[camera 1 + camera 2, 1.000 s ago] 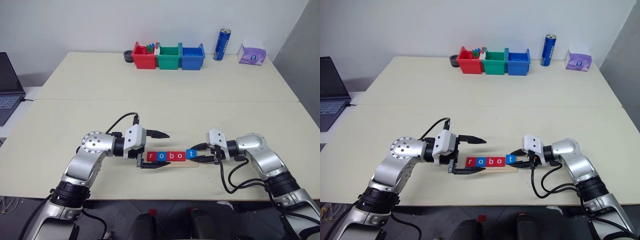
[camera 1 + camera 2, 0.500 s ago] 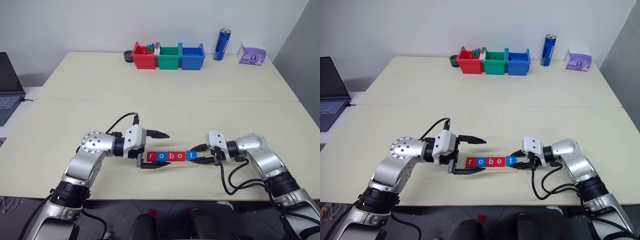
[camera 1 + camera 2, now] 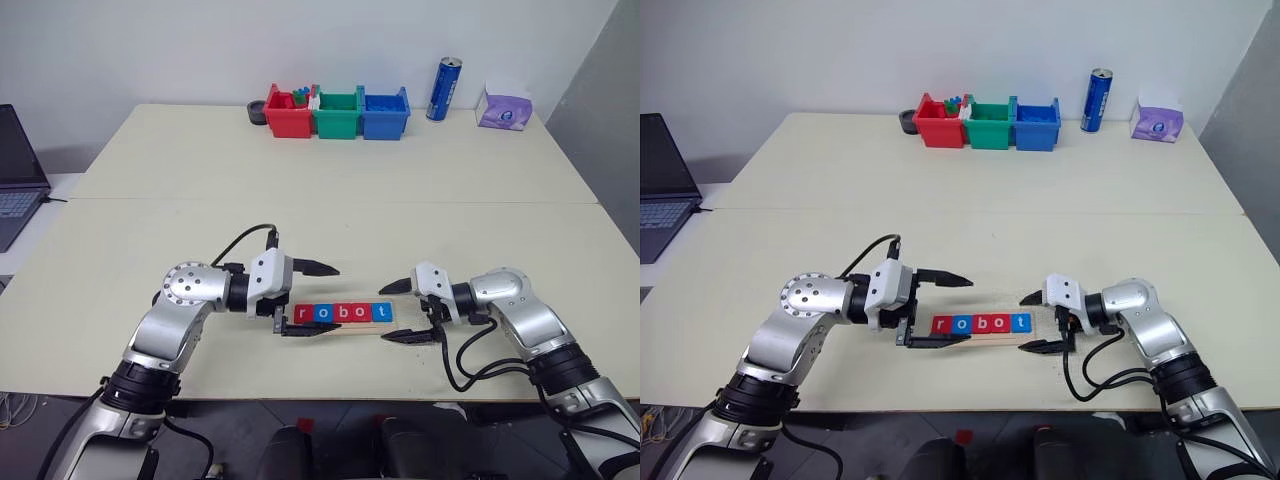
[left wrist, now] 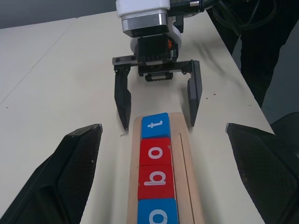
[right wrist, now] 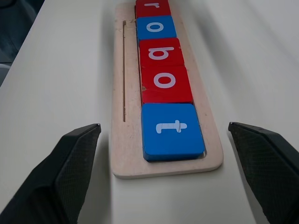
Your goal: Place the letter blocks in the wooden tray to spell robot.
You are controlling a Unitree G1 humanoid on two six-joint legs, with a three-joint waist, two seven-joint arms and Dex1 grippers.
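The wooden tray [image 3: 345, 328] lies near the table's front edge, between my two grippers. Five letter blocks [image 3: 344, 313] lie flat in it in a row and read r, o, b, o, t from left to right. In the right wrist view the blue t [image 5: 173, 130] sits at the tray's near end, then a red o [image 5: 166, 83], a red b [image 5: 161, 52] and a blue o [image 5: 155, 26]. My right gripper [image 3: 384, 314] is open, its fingers on either side of the tray's right end, clear of the t. My left gripper [image 3: 337, 298] is open around the left end, holding nothing.
At the table's far edge stand a red bin [image 3: 289, 115], a green bin [image 3: 337, 115] and a blue bin [image 3: 384, 115]. A blue can [image 3: 444, 89] and a purple tissue pack [image 3: 504, 106] are to their right. A laptop [image 3: 18, 175] sits far left.
My right gripper has opened and let go of the blue t block, which now lies flat at the tray's right end. The left arm has not moved.
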